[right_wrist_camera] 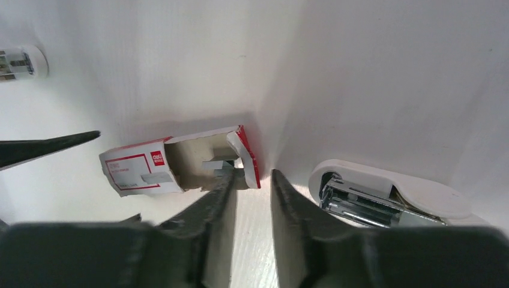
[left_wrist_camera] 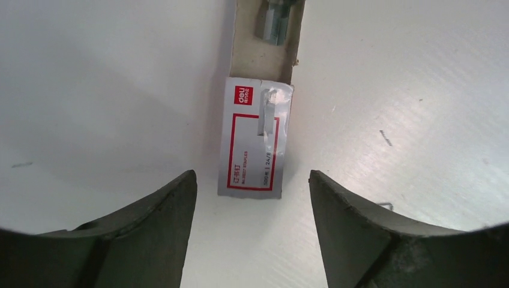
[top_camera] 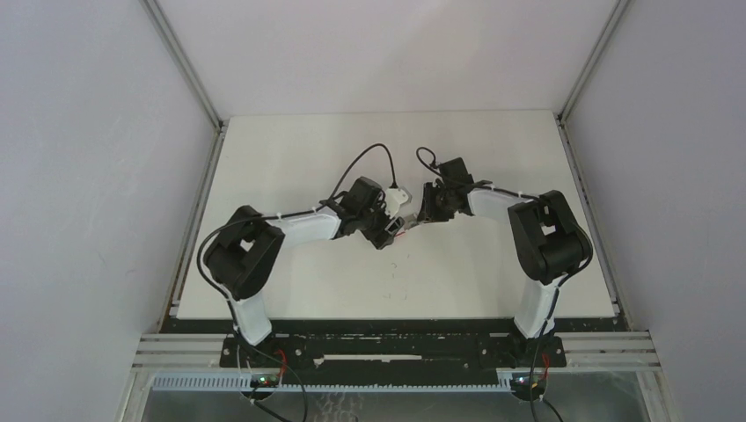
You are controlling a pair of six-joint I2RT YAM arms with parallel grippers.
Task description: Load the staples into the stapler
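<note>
While astride the staples [left_wrist_camera: 252,144], left gripper [left_wrist_camera: 252,174] wide apart; right gripper [right_wrist_camera: 253,174] barely parted, empty, at their tray end.

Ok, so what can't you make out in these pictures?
Top view: staples box too small, label unreadable.
Left wrist: its tray runs off the top edge, contents mostly unseen.
Right wrist: stapler partly hidden behind a dark finger and the gripper body below.

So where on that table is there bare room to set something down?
The far half of the table, up to the back wall, is bare. So is the near strip between the left arm and the right arm. The middle is crowded: left gripper, right gripper, staple box and stapler bunch together.
</note>
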